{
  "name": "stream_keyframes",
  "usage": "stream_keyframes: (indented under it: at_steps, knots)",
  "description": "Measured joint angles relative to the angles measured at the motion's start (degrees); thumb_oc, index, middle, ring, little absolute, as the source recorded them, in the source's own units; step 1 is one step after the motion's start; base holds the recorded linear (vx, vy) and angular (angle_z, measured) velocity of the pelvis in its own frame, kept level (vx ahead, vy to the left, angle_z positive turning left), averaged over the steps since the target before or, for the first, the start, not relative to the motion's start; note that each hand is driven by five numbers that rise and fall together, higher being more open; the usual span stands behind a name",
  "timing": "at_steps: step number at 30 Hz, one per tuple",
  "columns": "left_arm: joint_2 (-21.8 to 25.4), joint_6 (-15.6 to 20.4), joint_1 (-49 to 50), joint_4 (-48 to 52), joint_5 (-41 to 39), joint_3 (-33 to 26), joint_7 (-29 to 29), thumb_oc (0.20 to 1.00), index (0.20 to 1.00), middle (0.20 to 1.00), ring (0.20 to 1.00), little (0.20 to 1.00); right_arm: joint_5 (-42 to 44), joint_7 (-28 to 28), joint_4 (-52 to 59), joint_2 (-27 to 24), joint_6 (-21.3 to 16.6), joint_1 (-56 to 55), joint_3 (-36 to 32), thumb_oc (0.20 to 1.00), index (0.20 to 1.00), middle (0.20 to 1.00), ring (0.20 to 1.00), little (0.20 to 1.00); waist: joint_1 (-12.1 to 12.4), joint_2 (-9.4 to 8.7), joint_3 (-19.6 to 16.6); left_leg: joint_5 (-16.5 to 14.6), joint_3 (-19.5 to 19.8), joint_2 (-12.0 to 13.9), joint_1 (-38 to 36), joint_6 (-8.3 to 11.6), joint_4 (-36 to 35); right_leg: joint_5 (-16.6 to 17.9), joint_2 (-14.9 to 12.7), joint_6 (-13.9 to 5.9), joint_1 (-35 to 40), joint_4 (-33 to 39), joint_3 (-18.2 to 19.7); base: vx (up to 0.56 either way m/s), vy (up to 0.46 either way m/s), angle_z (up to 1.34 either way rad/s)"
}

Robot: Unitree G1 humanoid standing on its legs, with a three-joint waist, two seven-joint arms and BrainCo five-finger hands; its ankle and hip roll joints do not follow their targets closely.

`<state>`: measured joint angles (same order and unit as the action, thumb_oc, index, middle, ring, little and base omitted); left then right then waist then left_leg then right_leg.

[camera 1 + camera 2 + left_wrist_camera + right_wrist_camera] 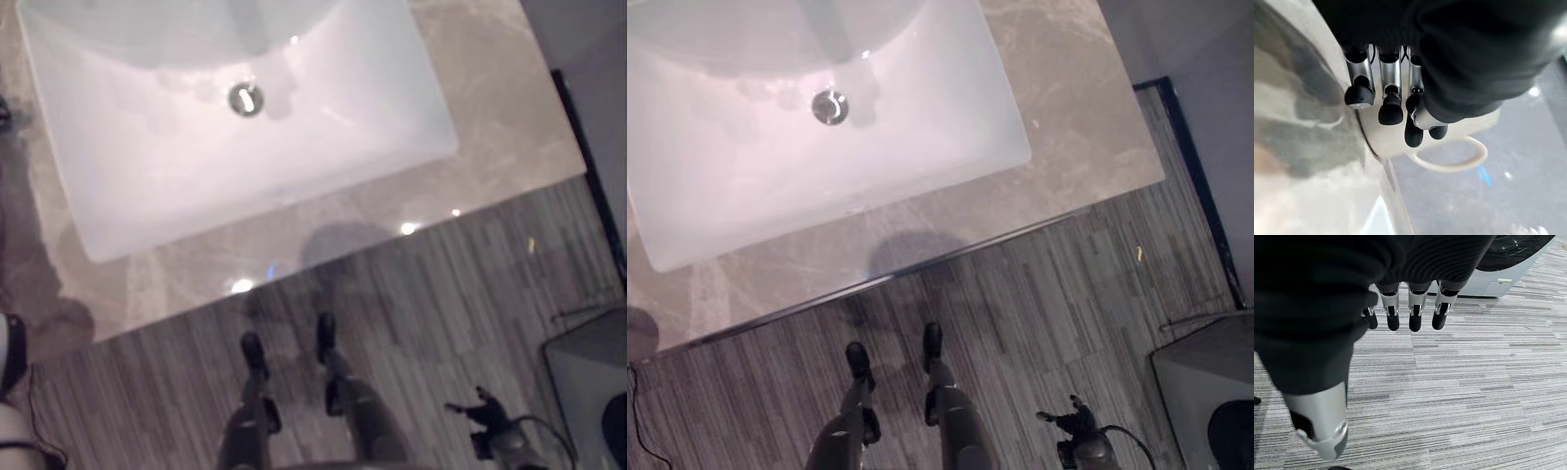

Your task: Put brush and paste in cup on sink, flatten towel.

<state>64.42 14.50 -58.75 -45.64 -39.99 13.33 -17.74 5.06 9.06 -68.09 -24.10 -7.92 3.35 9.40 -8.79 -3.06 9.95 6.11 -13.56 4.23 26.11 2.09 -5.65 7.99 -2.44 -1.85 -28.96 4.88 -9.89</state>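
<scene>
Cup (1400, 142), cream with a loop handle, sits on the tabletop (1488, 205) just past the left hand (1391, 93), whose fingers are curled closed near it holding nothing, while the right hand (1410, 308) hangs loose-fingered above the striped floor (1474, 396), well apart from the sink (225, 127).

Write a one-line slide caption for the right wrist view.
Right hand hangs open, fingers straight, above grey striped plank floor.

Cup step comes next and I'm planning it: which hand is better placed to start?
Probably the left. The left hand has its fingers curled closed right beside a cream cup with a handle. The right hand hangs low over the striped floor.
</scene>
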Motion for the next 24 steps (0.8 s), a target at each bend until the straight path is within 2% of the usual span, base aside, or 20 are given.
stream_keyframes:
  at_steps: [3,10,12,13,20,23,24]
  knots:
    - [0.0,0.0,0.8,0.8,0.0,-0.6,-0.2,0.200,0.200,0.200,0.200,0.200,0.0,0.0,0.0,0.0,0.0,0.0,0.1,1.000,1.000,1.000,1.000,1.000,0.1,-0.11,-0.1,0.0,0.0,0.0,0.0,0.00,0.0,0.0,0.0,0.00,0.0,0.0,0.2,0.00,0.000,0.00]
    - [0.0,1.1,13.7,14.7,0.1,-8.5,-0.7,0.200,0.200,0.200,0.200,0.200,0.0,0.2,2.4,0.0,-0.6,0.2,0.1,1.000,1.000,1.000,1.000,1.000,1.2,-0.09,-0.1,0.0,0.1,0.0,-0.1,0.00,0.0,0.0,0.0,0.04,0.1,0.0,-0.1,0.00,0.000,0.00]
    - [0.0,1.2,15.5,15.2,0.5,-10.3,-0.6,0.200,0.200,0.200,0.200,0.200,0.0,0.3,2.2,0.0,-0.6,0.2,0.0,1.000,1.000,1.000,1.000,1.000,1.8,-0.09,-0.1,0.0,0.2,0.0,-0.1,0.01,0.0,0.0,0.0,0.05,0.2,0.0,-0.2,0.00,0.006,0.02]
    - [0.1,1.2,17.4,15.0,0.6,-12.5,-0.8,0.200,0.200,0.200,0.200,0.200,0.0,0.3,2.2,0.0,-0.6,0.1,0.0,1.000,1.000,1.000,1.000,1.000,2.0,-0.09,-0.1,0.0,0.3,0.0,-0.1,0.02,0.0,0.0,0.0,0.05,0.2,0.0,-0.3,-0.01,0.008,0.05]
    - [1.1,1.0,16.0,7.7,1.5,-12.0,-0.8,0.200,0.200,0.200,0.200,0.200,-0.1,0.3,1.9,-0.2,-0.6,0.0,-0.3,1.000,1.000,1.000,1.000,1.000,2.6,-0.11,0.0,0.2,1.7,0.0,0.0,0.25,0.0,0.0,-0.1,0.03,0.7,0.0,-1.2,-0.01,0.008,0.08]
    - [1.9,0.7,10.5,1.1,1.6,-8.3,-0.8,0.200,0.200,0.200,0.200,0.200,-0.1,0.3,1.8,-0.3,-0.6,0.0,-0.3,1.000,1.000,1.000,1.000,1.000,2.6,-0.24,0.0,0.2,1.7,0.0,0.0,0.30,0.0,0.0,-0.1,0.03,0.7,0.0,-1.3,0.00,0.000,0.00]
    - [1.9,0.0,5.8,-2.3,1.5,-5.7,-1.0,0.200,0.200,0.200,0.200,0.200,0.0,0.3,1.8,-0.6,-0.6,0.0,-0.3,1.000,1.000,1.000,1.000,1.000,2.5,-0.48,0.1,0.2,1.7,0.0,0.1,0.31,0.0,0.0,-0.1,0.02,0.7,0.0,-1.3,0.00,0.000,0.00]
